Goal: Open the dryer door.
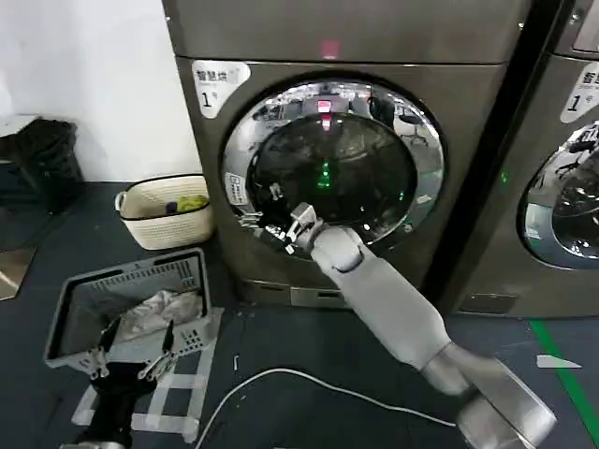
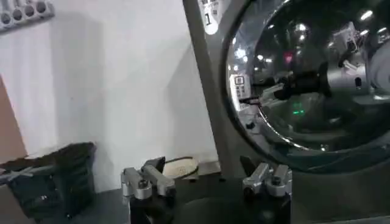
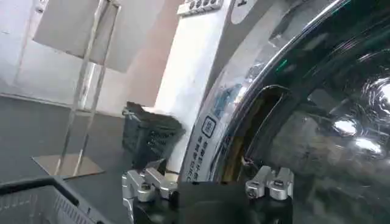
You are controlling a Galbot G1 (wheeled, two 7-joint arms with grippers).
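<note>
From the head view, the dryer door (image 1: 332, 173) sits shut in the front of the dryer (image 1: 468, 168), while the right gripper (image 1: 281, 226) reaches its lower left chrome rim with fingers spread, clasping nothing. The left gripper (image 1: 131, 360) hangs low and released by the grey basket (image 1: 70, 309) on the floor (parked). In the left wrist view the door looks flush; in the right wrist view the spread right fingers (image 3: 143, 184) face the chrome ring, so I judge the pull remains undone.

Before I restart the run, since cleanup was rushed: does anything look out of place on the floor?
A white cable trails loose across the floor before the dryer, under the right arm; laundry sits crumpled in the grey basket.
</note>
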